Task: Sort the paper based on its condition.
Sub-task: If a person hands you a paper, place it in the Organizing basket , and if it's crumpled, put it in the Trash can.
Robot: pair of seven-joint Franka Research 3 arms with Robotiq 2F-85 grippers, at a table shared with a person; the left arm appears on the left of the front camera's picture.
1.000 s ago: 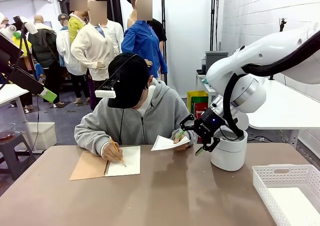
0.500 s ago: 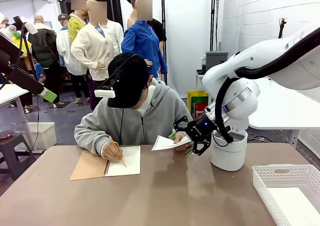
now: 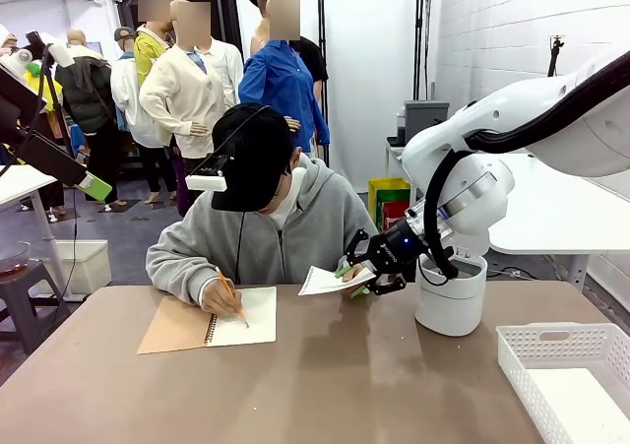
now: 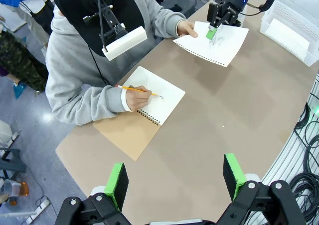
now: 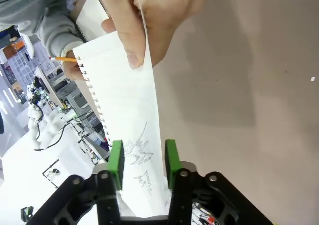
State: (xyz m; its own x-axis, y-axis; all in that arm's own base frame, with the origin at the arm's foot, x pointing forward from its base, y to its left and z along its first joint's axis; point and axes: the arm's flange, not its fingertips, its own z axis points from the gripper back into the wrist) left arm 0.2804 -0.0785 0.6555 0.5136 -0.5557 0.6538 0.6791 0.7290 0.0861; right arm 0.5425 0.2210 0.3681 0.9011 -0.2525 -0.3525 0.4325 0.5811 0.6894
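Right wrist view shows the right gripper (image 5: 143, 157) with its two green pads (image 5: 116, 161) on either side of a flat white torn-out sheet of paper (image 5: 124, 115) with spiral-punch holes along one edge and faint pencil scribbles; the jaws are narrowed around the sheet's near end, but whether they already pinch it I cannot tell. The sheet's far end is held by the person's hand (image 5: 149, 20), above the brown worktop (image 5: 249, 85). From the front, the right gripper (image 3: 362, 279) meets the same sheet (image 3: 325, 282) at the far side of the worktop, beside a white cylindrical bin (image 3: 450, 301). A white slotted plastic basket (image 3: 551, 365) stands at the near right. The person's other hand (image 3: 219, 298) writes with a pencil in a brown-covered spiral notebook (image 3: 212, 321). Left wrist view shows the left gripper (image 4: 174, 177) high over the worktop, jaws spread wide, grasping nothing.
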